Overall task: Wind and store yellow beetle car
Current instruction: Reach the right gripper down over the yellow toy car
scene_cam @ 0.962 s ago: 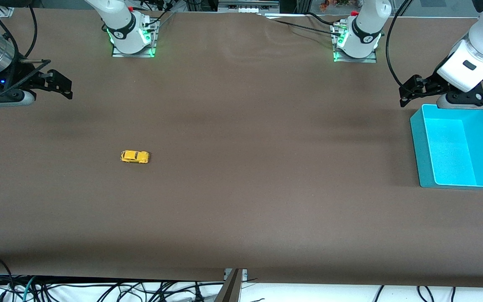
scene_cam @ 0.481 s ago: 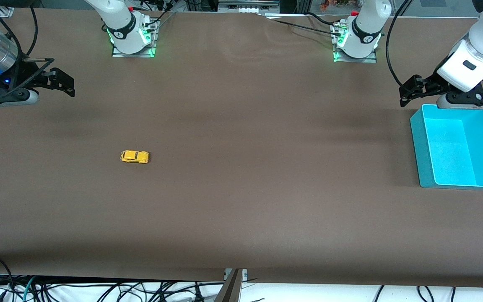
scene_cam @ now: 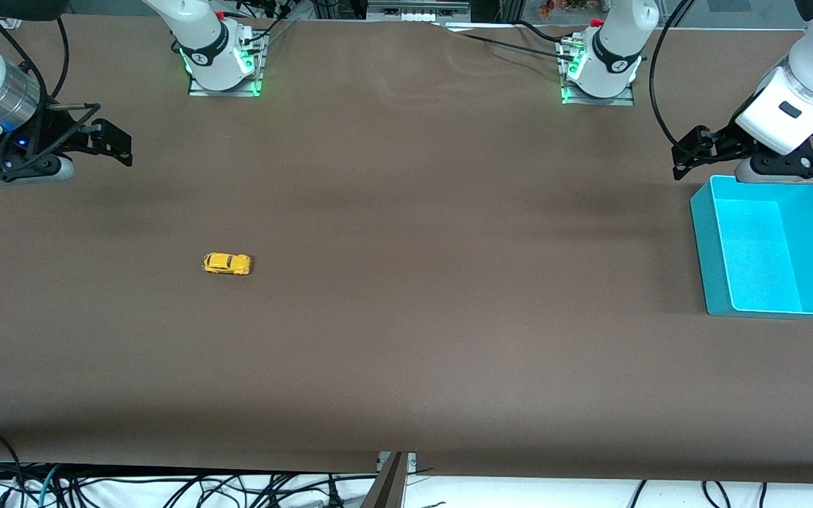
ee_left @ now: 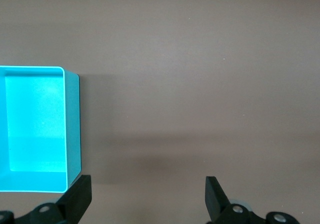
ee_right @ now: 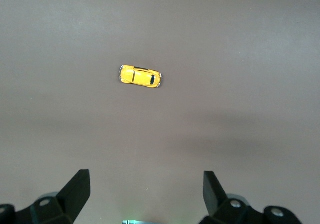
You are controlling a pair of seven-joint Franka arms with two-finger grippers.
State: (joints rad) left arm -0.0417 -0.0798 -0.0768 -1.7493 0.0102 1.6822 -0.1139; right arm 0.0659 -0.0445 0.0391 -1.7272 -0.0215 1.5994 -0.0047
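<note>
The right gripper (scene_cam: pixel 113 141) is hovering spread over bare table near the yellow beetle car (scene_cam: pixel 227 264), apparently lining up a pick, while the left gripper (scene_cam: pixel 692 156) is waiting, fingers apart, by the teal bin (scene_cam: pixel 704 240) meant for storage.

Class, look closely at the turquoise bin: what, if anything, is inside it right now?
Nothing shows inside the turquoise bin: its bare floor is visible in the front and left wrist views. The yellow beetle car sits on the table toward the right arm's end.
</note>
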